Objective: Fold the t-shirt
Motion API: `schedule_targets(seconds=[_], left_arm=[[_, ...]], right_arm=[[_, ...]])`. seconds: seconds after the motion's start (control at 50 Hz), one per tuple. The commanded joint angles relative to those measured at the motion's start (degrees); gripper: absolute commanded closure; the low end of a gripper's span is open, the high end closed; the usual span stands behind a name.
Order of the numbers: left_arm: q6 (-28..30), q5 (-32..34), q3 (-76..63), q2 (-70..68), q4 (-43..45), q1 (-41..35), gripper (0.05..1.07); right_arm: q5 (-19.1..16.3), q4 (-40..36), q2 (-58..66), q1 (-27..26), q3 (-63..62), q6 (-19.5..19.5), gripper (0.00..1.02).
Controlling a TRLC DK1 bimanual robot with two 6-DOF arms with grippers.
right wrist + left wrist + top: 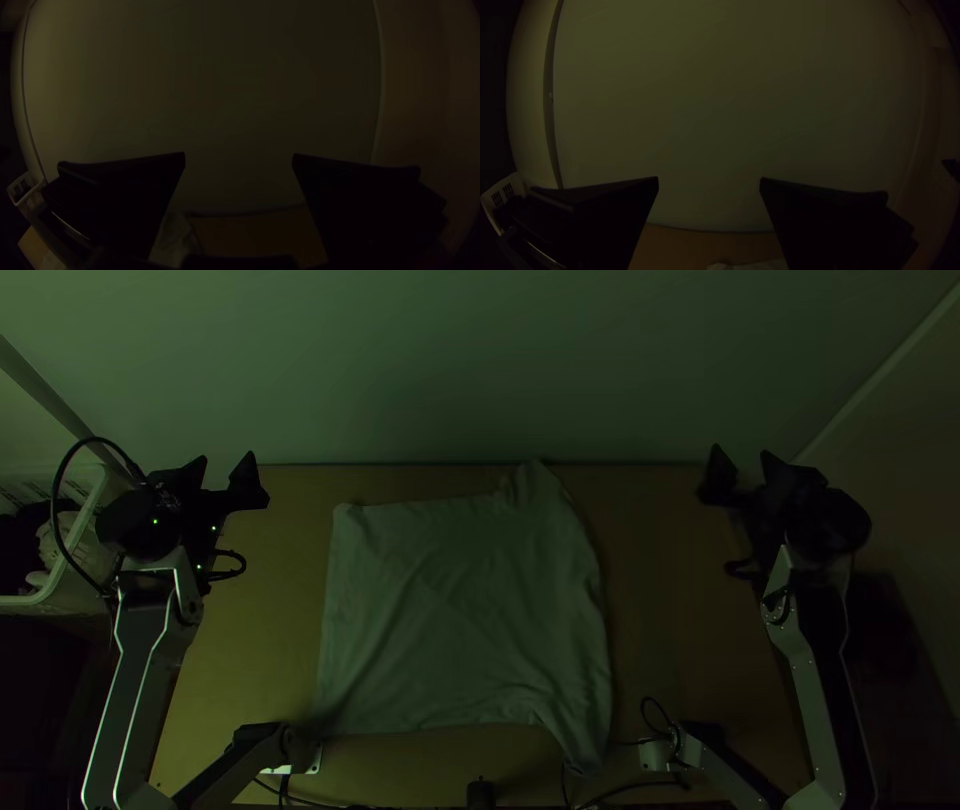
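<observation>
The pale t-shirt [460,610] lies spread on the table, lightly creased, with one sleeve-like corner pointing to the far edge and another to the near edge on its right side. My left gripper [228,470] stands open to the left of the cloth, apart from it, and my right gripper [742,465] is open well to its right. In the left wrist view the left gripper [709,182] has nothing between its fingers, and a bit of the t-shirt [760,265] shows low down. The right gripper [239,159] is likewise empty in the right wrist view, far from the t-shirt [172,240].
A white basket [85,520] with things in it stands off the table's left side. Bare wood of the table [660,610] lies on both sides of the cloth. A pale wall [480,360] rises behind the far edge. Cables run along the near edge.
</observation>
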Motion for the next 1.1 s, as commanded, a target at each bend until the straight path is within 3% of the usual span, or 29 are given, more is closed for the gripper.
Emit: schedule_targets(seconds=[0.0, 0.28, 0.64, 0.74, 1.08], left_arm=[[-1.63, -0.24, 6.13, 4.84, -2.6, -0.79, 0.1], [-3.74, -0.15, 13.33, 15.04, -7.61, -2.37, 0.1], [-5.5, -0.15, 20.45, 30.07, -13.23, -3.16, 0.1], [-5.59, -0.15, 22.83, 35.08, -14.64, -3.16, 0.1], [-5.67, -0.24, 25.55, 46.15, -16.83, -4.48, 0.11]], right_arm=[[0.59, -0.81, 5.3, 2.42, 5.07, 1.05, 0.04], [0.59, -8.28, 19.63, 8.57, 18.61, 2.11, 0.04], [0.15, -14.7, 37.12, 10.77, 31.97, 8.43, 0.04], [-1.61, -14.79, 41.16, 10.59, 33.2, 11.25, 0.04], [-2.14, -17.78, 51.35, 12.7, 38.73, 13.71, 0.04]])
